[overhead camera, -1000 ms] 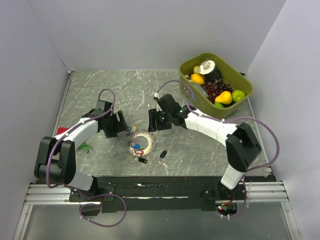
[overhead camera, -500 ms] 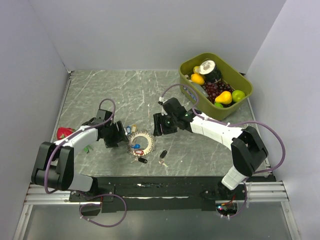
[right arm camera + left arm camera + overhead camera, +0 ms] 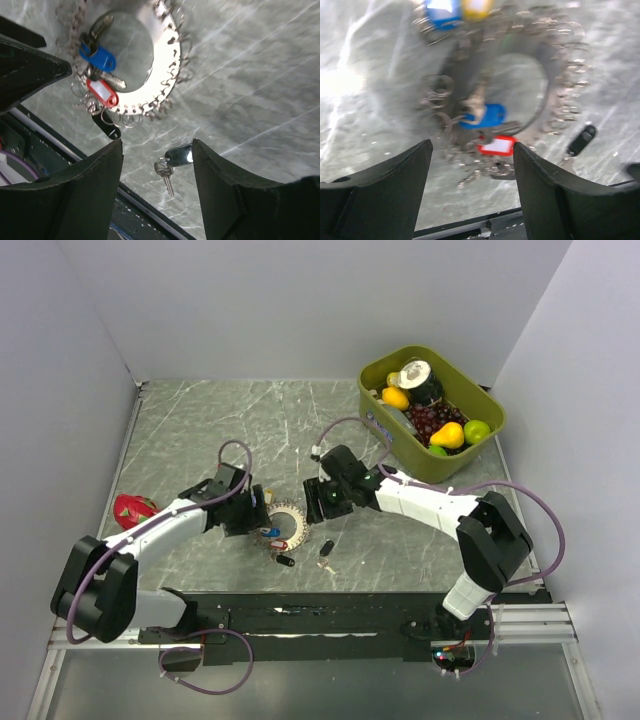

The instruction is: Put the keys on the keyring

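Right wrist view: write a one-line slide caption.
Open right gripper above the keyring, blue key and red key at its rim, black key loose nearby.

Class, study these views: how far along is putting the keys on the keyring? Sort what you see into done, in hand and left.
Done, seemingly: the blue key and red key lie at the keyring rim, apparently hooked on. In hand: nothing; the left gripper and right gripper hover open over it. Left: one black key beside the ring, another black key farther off, both loose.
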